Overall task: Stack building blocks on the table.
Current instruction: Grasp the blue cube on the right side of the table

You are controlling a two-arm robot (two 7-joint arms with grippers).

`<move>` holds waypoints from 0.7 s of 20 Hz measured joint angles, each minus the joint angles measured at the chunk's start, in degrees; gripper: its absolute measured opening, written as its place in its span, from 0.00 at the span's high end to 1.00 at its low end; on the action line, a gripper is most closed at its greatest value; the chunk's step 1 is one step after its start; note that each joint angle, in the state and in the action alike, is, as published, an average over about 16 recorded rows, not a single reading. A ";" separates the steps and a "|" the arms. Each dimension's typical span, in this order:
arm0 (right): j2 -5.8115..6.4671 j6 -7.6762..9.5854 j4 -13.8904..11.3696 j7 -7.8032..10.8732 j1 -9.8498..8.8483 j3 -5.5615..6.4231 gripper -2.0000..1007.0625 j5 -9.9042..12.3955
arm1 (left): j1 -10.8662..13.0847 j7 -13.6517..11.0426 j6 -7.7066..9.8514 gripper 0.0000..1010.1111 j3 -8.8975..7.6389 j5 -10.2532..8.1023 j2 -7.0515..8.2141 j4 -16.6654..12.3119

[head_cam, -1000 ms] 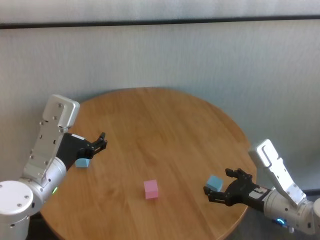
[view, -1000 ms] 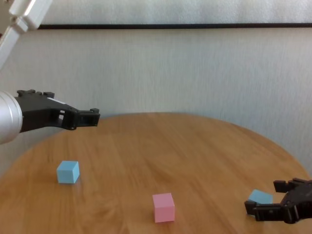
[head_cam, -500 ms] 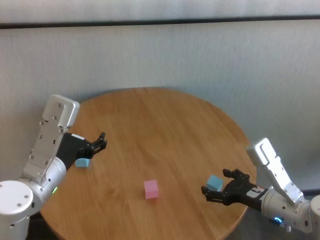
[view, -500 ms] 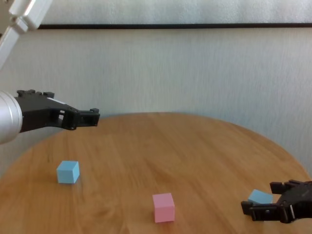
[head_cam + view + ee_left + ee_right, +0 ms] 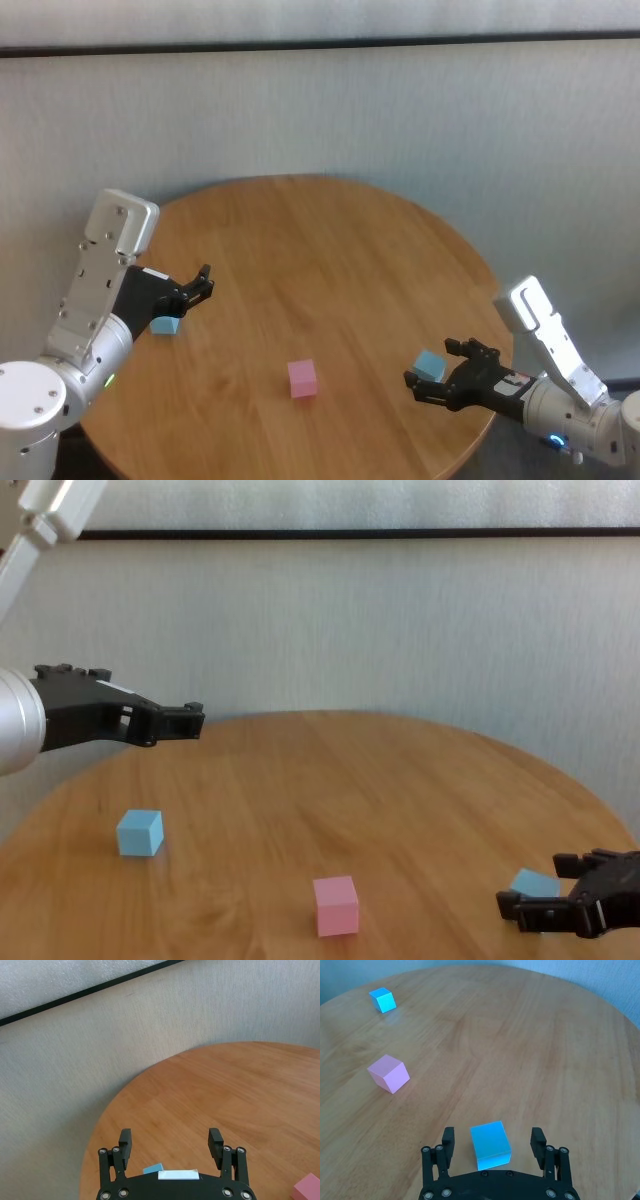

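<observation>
The round table (image 5: 330, 250) fills the middle of the head view, with a pale wall (image 5: 400, 120) behind it. At left, the left gripper (image 5: 203, 284) hangs spread open above a blue block (image 5: 165, 325); the pink block (image 5: 302, 379) sits alone at bottom middle with bare wood around it. At lower right, near the edge, the right gripper (image 5: 428, 382) is spread open around the other blue block (image 5: 429, 365), not squeezing it.

Three cubes rest apart on the wood counter (image 5: 330, 250): pink cube (image 5: 302, 378) centre, blue cubes left (image 5: 165, 324) and right (image 5: 430, 365).
</observation>
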 joint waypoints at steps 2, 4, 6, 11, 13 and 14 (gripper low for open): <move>0.04 -0.02 -0.05 -0.02 -0.02 -0.01 0.11 0.00 | 0.00 0.00 0.00 0.01 0.00 0.00 0.00 0.00; 0.08 -0.04 -0.10 -0.04 -0.05 -0.02 0.16 0.01 | 0.00 0.00 0.00 0.01 0.00 0.00 0.00 0.00; 0.11 -0.06 -0.14 -0.06 -0.07 -0.03 0.22 0.01 | 0.00 0.00 0.00 0.01 0.00 0.00 0.00 0.00; 0.13 -0.17 -0.25 -0.07 -0.11 -0.02 0.38 -0.03 | 0.00 0.00 0.00 0.01 0.00 0.00 0.00 0.00; 0.08 -0.37 -0.34 -0.04 -0.10 0.00 0.44 -0.17 | 0.00 0.00 0.00 0.01 0.00 0.00 0.00 0.00; 0.04 -0.51 -0.38 -0.02 -0.07 0.02 0.47 -0.28 | 0.00 0.00 0.00 0.01 0.00 0.00 0.00 0.00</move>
